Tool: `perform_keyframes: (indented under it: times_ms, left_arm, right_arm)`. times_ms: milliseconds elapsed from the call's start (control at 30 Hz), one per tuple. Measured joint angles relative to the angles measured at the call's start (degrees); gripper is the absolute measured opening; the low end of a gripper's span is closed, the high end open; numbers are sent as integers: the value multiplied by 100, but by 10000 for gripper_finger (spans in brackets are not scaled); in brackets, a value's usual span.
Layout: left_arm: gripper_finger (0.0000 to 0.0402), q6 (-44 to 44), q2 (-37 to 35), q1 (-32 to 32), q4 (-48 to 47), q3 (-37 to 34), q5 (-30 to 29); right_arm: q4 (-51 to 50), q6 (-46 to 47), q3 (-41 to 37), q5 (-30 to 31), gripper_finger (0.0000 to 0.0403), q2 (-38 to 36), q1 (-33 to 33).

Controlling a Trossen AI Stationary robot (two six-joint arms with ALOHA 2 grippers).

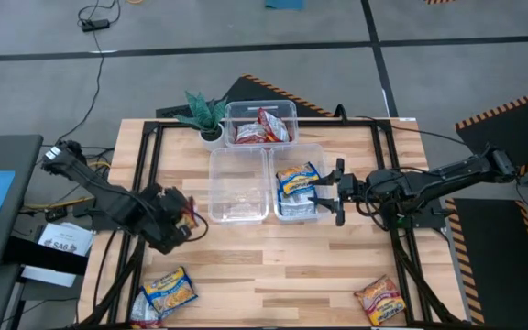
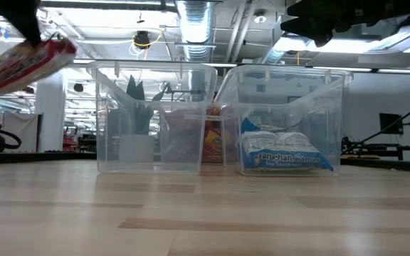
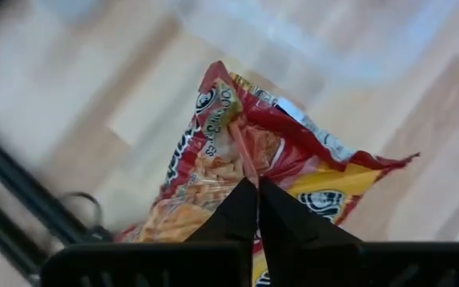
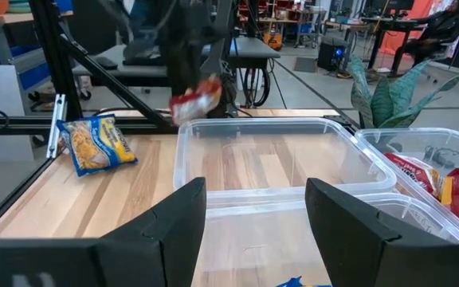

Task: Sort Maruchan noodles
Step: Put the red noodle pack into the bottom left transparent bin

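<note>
My left gripper (image 1: 180,216) is over the table's left side, shut on a red-and-orange noodle packet (image 3: 237,151), which shows lifted in the low view (image 2: 27,62) and in the right wrist view (image 4: 196,99). My right gripper (image 1: 326,196) hovers open over the right clear bin (image 1: 293,215), where blue-and-silver packets (image 1: 297,180) lie; its fingers (image 4: 183,214) touch nothing. The far bin (image 1: 260,108) holds red packets (image 1: 262,128). The middle bin (image 1: 238,213) has no packet in it. A blue-and-yellow packet (image 1: 169,291) and a red-orange one (image 1: 379,299) lie flat near the table's near edge. My left gripper pinches the red-and-orange packet between its two shut fingers (image 3: 241,209), on a raised crease of the wrapper's face (image 3: 244,163) near the packet's middle. The fingers come from above, slanting. The packet is lifted clear of the table and tilted (image 2: 27,62).
A small green potted plant (image 1: 205,114) stands at the far bin's left. Black frame rails (image 1: 145,165) run along the table's left and right sides. Bare wood (image 1: 273,266) lies between the bins and the near edge.
</note>
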Motion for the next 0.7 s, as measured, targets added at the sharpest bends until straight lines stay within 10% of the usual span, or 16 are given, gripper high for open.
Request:
perform_keyframes:
  times_ms: [367, 700]
  left_arm:
    - [0, 2293, -4, 661, 681, 976, -2063]
    - [0, 6124, 0, 2194, 5140, -4, -430]
  right_arm:
    - [2, 2, 0, 2, 239, 0, 0]
    - [1, 4, 0, 2, 239, 0, -1]
